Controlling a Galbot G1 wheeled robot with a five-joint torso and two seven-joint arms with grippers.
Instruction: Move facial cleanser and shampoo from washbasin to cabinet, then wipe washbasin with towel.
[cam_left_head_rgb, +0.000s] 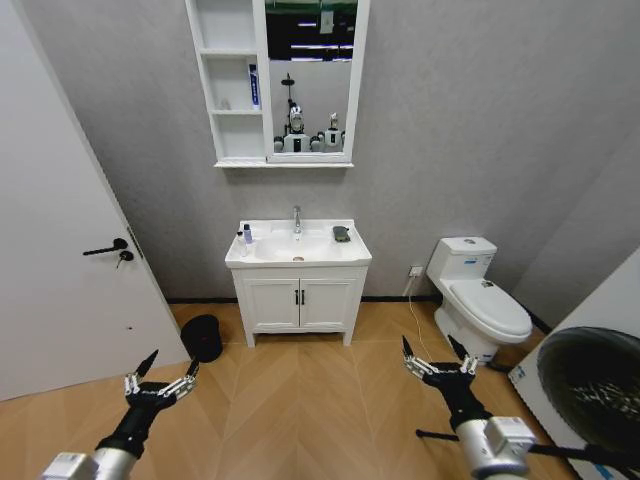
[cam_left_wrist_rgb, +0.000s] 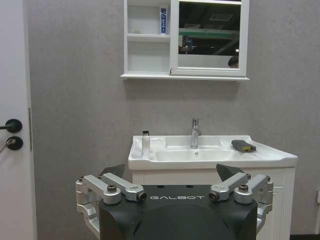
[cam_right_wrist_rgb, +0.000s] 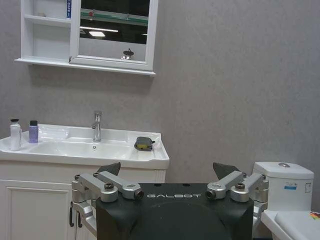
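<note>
Nearest the camera, the left gripper (cam_left_head_rgb: 160, 380) and the right gripper (cam_left_head_rgb: 437, 362) hover high above the wooden floor (cam_left_head_rgb: 310, 400), well short of the washbasin (cam_left_head_rgb: 298, 262); each has its fingers spread wide and holds nothing. A black bin (cam_left_head_rgb: 203, 338) stands on the floor just beside the left corner of the floor cupboard (cam_left_head_rgb: 299, 303) that carries the washbasin, and a white toilet (cam_left_head_rgb: 478, 298) stands to the right of the washbasin. On the washbasin's left rim stand the facial cleanser (cam_right_wrist_rgb: 15, 135) and the shampoo (cam_right_wrist_rgb: 33, 131), close beside each other; from the head view the two can hardly be told apart. A chrome tap (cam_left_head_rgb: 297, 219) rises at the back of the washbasin, at its middle. The towel (cam_left_head_rgb: 342, 233) lies on the right rim of the washbasin, seemingly with a yellowish patch at its edge. On the wall above the washbasin hangs the cabinet (cam_left_head_rgb: 230, 110), its open shelves on the left and its mirror (cam_left_head_rgb: 311, 75) on the right; a blue-and-white tube (cam_left_head_rgb: 254, 86) stands upright on its middle shelf.
</note>
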